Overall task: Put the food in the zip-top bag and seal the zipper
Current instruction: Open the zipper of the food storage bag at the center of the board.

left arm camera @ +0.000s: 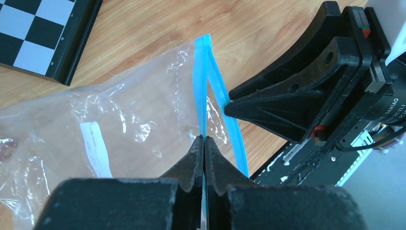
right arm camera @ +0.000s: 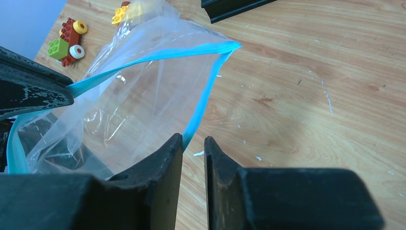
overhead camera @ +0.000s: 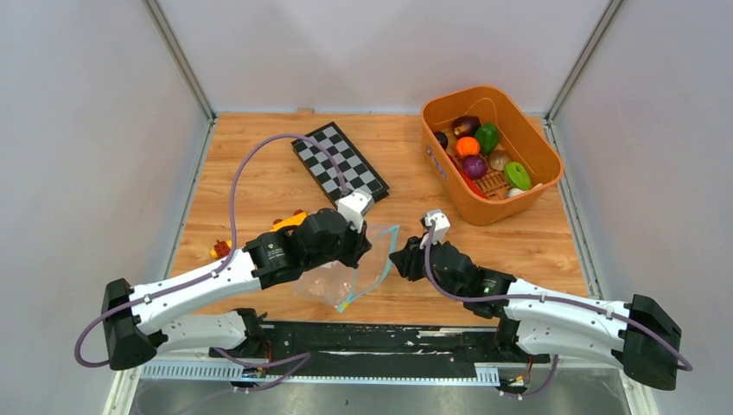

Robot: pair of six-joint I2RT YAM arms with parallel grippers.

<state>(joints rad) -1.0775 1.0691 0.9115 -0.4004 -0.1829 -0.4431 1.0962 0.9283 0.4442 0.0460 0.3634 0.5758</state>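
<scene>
The clear zip-top bag [overhead camera: 327, 281] lies between my arms with its mouth held open. My left gripper [overhead camera: 361, 251] is shut on one lip of the light-blue zipper [left arm camera: 200, 86], with the jaws pinched on the strip [left arm camera: 204, 139]. The other lip [right arm camera: 206, 91] bows away toward my right gripper [overhead camera: 399, 259]. In the right wrist view the right gripper [right arm camera: 194, 139] is slightly open; the blue strip touches the tip of its left finger and is not between the jaws. The food [overhead camera: 475, 151] sits in the orange basket [overhead camera: 449, 186]. The bag [right arm camera: 143, 86] looks empty.
A folded chessboard [overhead camera: 339, 162] lies at the back centre. Toy brick pieces [right arm camera: 67, 38] and a red toy car [overhead camera: 290, 220] lie left of the bag. The bag's white label [left arm camera: 95, 148] faces up. A black rail runs along the near edge [overhead camera: 389, 337].
</scene>
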